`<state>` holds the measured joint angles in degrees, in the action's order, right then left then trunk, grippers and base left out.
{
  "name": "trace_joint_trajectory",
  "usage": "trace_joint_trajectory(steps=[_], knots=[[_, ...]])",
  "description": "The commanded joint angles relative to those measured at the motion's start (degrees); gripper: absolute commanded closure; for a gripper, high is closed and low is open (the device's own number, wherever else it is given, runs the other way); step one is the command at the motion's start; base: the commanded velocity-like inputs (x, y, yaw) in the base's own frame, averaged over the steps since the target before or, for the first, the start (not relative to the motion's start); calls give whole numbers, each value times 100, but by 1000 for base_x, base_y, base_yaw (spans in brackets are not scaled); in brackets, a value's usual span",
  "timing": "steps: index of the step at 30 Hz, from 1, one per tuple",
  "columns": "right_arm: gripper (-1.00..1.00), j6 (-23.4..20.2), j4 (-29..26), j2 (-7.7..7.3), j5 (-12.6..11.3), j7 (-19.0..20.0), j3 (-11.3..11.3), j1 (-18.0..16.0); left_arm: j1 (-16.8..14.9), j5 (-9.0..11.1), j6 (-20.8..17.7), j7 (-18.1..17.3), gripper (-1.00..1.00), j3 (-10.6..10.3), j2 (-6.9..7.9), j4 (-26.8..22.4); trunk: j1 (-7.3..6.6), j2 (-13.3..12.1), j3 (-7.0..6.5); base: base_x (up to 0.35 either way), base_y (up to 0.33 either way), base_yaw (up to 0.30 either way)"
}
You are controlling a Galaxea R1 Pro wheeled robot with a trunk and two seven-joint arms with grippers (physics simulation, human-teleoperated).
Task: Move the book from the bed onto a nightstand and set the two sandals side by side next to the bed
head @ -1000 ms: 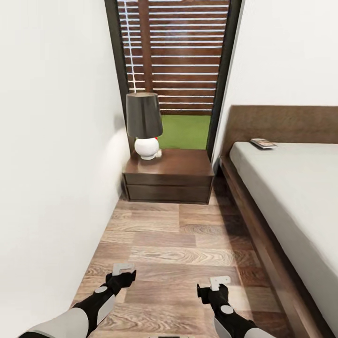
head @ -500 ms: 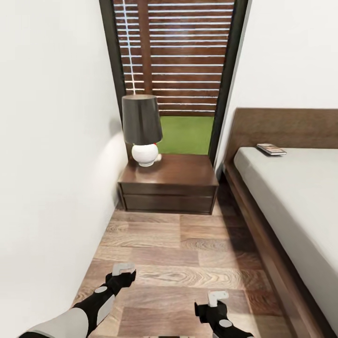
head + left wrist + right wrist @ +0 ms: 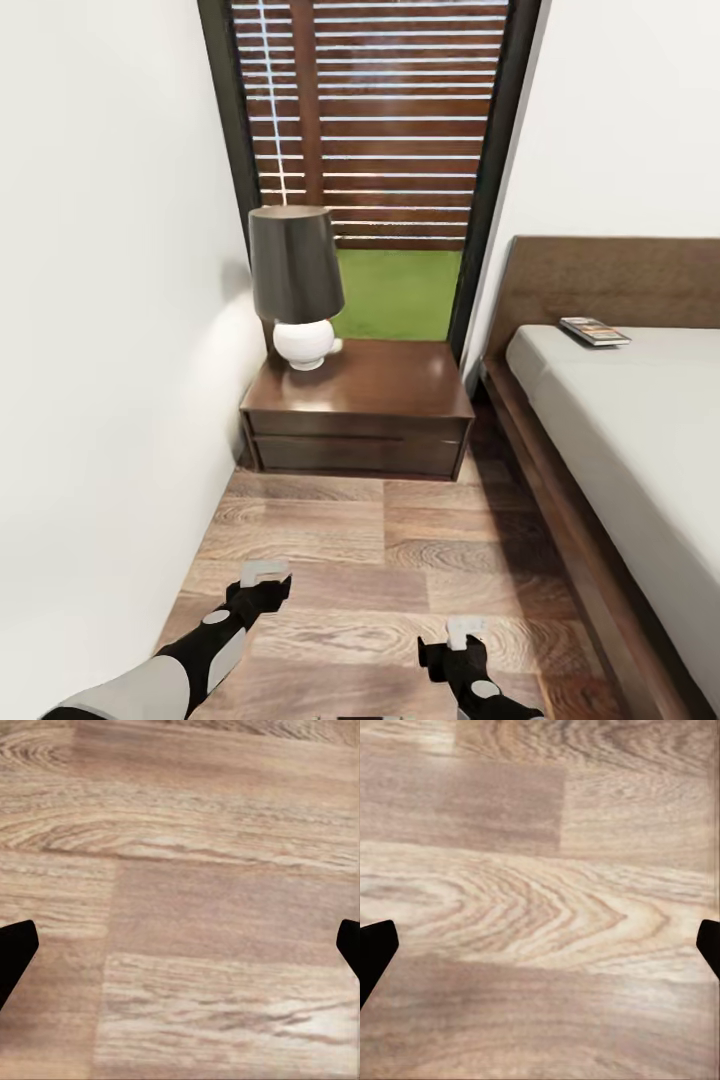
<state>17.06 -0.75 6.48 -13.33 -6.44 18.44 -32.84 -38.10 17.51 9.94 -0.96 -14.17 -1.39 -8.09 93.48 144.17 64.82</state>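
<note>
The book [image 3: 595,331] lies flat on the grey mattress of the bed [image 3: 640,430], close to the brown headboard at the right. A dark-brown nightstand [image 3: 357,408] stands ahead between the white wall and the bed. My left gripper [image 3: 264,574] hangs low over the plank floor at the lower left, open and empty. My right gripper [image 3: 463,633] hangs lower at the bottom centre-right, also open and empty. In both wrist views the dark fingertips [image 3: 15,952] [image 3: 375,949] sit far apart at the picture's edges over bare wood planks. The sandals are out of view.
A lamp [image 3: 297,285] with a dark shade and round white base stands on the nightstand's left part. Behind it is tall dark-framed glass [image 3: 385,170] showing a slatted fence and grass. A white wall [image 3: 110,350] closes the left side; the plank floor [image 3: 390,540] forms a narrow aisle.
The whole view has moved closer to the nightstand, which looks larger and lower in the picture. My right gripper sits lower in the view than before. Both grippers stay open.
</note>
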Motion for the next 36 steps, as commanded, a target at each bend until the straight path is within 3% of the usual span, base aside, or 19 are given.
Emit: trace_joint_trajectory(steps=[1,12,20,26,33,36], knots=[[-100,16,3,2,-46,-20,49,-3,-3,60,25,-10,-100,-42,1,10,2,2,5,263,-131,0],[-100,17,-15,27,-41,-29,70,-3,-5,77,39,-14,-100,-32,-12,5,2,2,5,294,-76,-132],[-100,17,-64,24,-38,-32,61,-3,-5,126,46,9,-100,-1,17,-28,2,2,5,71,-1,-18],[-100,17,-110,8,-30,-24,74,-3,-5,129,45,29,-100,6,25,-37,-14,-6,-128,5,0,-1],[-100,-34,-772,-9,20,-58,103,-3,-5,130,35,3,-100,9,41,-320,-32,-16,-283,0,0,0],[-100,-91,-1275,-99,25,-59,107,-3,-5,113,-13,16,-100,10,42,-715,-40,-20,-350,0,0,0]])
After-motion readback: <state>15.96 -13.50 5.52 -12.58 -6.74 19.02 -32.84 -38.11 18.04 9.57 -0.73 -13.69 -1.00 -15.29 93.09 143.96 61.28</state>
